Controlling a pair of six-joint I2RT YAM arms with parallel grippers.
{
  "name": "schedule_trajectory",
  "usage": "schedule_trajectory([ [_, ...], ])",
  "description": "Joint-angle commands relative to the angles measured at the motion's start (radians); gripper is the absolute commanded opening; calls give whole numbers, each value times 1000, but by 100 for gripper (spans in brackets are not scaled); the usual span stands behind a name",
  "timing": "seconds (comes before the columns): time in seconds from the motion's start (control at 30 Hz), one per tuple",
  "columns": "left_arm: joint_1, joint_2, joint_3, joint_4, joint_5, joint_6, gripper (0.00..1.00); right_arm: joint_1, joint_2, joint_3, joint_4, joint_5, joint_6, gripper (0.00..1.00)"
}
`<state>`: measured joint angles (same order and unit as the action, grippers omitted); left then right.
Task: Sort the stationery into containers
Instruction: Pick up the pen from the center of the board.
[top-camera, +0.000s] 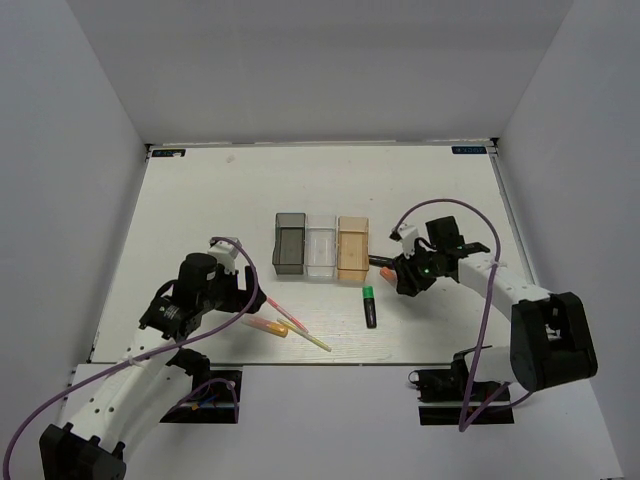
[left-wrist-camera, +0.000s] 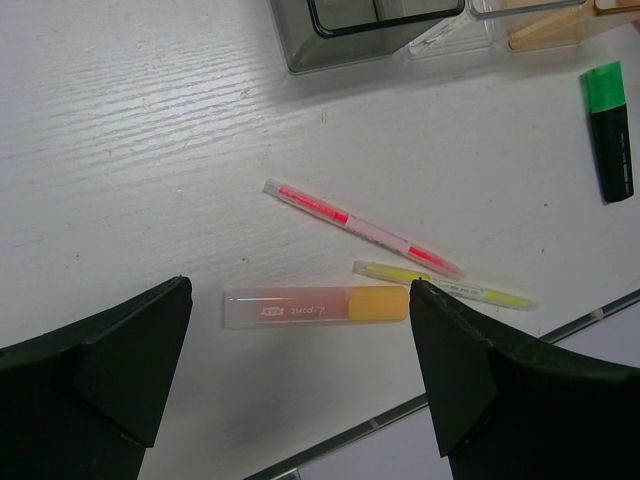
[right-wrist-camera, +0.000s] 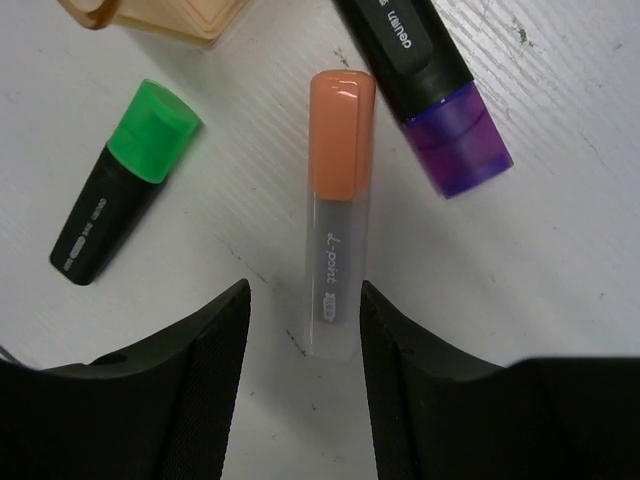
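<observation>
Table (top-camera: 200, 200): white, carrying everything below.
Containers: three bins joined in a row at mid-table, dark grey bin (top-camera: 289, 244), clear bin (top-camera: 321, 246) and orange-tan bin (top-camera: 352, 247).
My left tool (left-wrist-camera: 300, 300): spread wide and holding nothing, hovering over the pens near the table's front edge.
My right tool (right-wrist-camera: 303, 300): at a narrow gap, one finger on each side of the pale highlighter's body. One finger is just beside it, and there is bare table on the other side.
Pale highlighter (right-wrist-camera: 335, 220): flat on the table. Its long axis runs straight away from my right tool, orange cap at the far end near the orange-tan bin.
Purple-capped highlighter (right-wrist-camera: 430, 80): black and lying on a slant just beside the pale one, cap end nearer my tool.
Green-capped highlighter (top-camera: 369, 306): black and lying in front of the orange-tan bin, long axis near-to-far, cap toward the bins.
Orange pen (left-wrist-camera: 315, 305): lying crosswise between my left fingers, cap end next to one fingertip.
Pink pen (left-wrist-camera: 360, 228): diagonal, beyond the orange pen.
Yellow pen (left-wrist-camera: 440, 285): slanted, just beside the pink pen's lower end.
</observation>
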<state>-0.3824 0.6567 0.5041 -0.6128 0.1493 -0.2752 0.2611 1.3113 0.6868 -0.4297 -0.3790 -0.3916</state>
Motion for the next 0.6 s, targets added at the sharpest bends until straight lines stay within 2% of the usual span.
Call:
schedule_trajectory([
  [0.0, 4, 0, 34, -1, 1, 4, 100, 52, 34, 40, 75, 106, -1, 51],
  [0.27, 4, -6, 36, -2, 3, 5, 100, 125, 85, 26, 115, 252, -24, 51],
  [0.57, 2, -20, 37, -2, 6, 2, 100, 139, 135, 45, -15, 232, -58, 35],
])
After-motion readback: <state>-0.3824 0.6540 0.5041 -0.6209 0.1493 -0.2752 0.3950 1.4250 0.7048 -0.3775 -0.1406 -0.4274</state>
